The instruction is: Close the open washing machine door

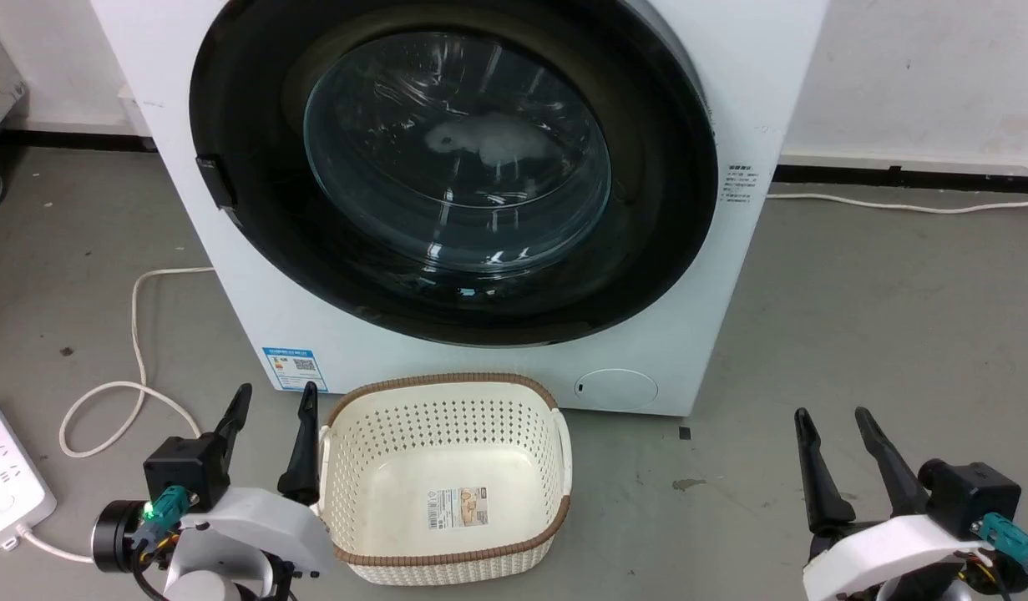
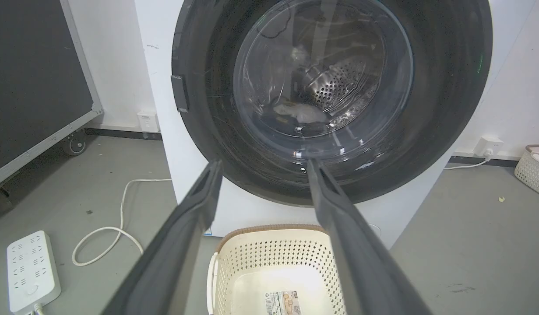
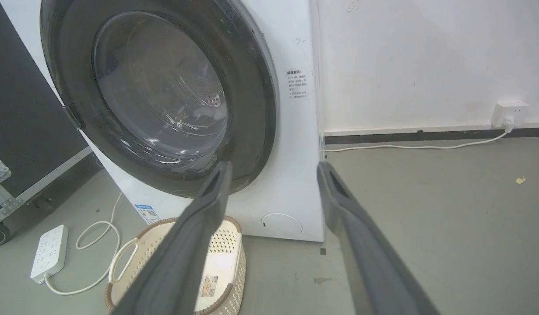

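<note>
Left gripper and right gripper sit spread and empty, since the washing machine door ahead of them looks shut, perhaps unlatched.

Top of the washing machine & its door runs off the head view's upper edge; I can't tell if the door is latched. Pale blob inside is too blurred to ID, and blue sticker txt is too small to read. The wrist of my left gripper hides the near-left corner of the basket; power strip is cut by the left edge.
</note>
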Tool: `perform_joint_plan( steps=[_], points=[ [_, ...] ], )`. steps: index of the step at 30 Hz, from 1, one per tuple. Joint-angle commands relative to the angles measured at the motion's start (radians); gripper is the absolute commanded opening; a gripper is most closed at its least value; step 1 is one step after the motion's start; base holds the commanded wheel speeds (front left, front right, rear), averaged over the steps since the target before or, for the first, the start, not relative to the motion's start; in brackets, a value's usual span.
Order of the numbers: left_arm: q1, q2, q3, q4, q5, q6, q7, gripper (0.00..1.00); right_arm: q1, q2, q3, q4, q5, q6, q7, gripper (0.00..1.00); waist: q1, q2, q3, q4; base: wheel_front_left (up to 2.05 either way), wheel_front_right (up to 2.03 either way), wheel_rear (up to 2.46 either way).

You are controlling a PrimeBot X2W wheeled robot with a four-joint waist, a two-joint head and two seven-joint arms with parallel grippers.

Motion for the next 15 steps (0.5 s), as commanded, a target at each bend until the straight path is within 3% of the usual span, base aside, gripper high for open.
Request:
perform_joint_plan(
  steps=[1, 9, 10, 15],
  points=[
    [-0.003, 0.005, -0.002, -0.004, -0.002, 0.004, -0.005, 1.0, 0.012, -0.002, 0.005, -0.007, -0.001, -0.001, 0.002, 1.0, 0.0, 0.0, 0.002, 0.0, 0.0, 0.0, 0.0],
    [-0.014, 0.009, -0.005, 0.0, -0.001, 0.003, -0.01, 1.0, 0.012, -0.002, 0.01, -0.009, 0.005, -0.001, 0.0, 1.0, 0.0, 0.0, 0.008, 0.003, 0.0, 0.0, 0.0],
    [-0.005, 0.004, -0.001, 0.0, 0.001, 0.0, -0.001, 0.0, 0.0, 0.0, 0.008, -0.004, 0.001, 0.0, 0.001, 0.0, 0.0, 0.0, 0.008, 0.003, 0.0, 0.0, 0.0],
    [-0.003, -0.001, 0.003, -0.001, 0.006, -0.003, 0.002, 0.0, -0.001, 0.0, 0.008, -0.006, -0.001, 0.0, 0.002, 0.0, 0.0, 0.0, 0.008, 0.004, 0.0, 0.0, 0.0]
  ],
)
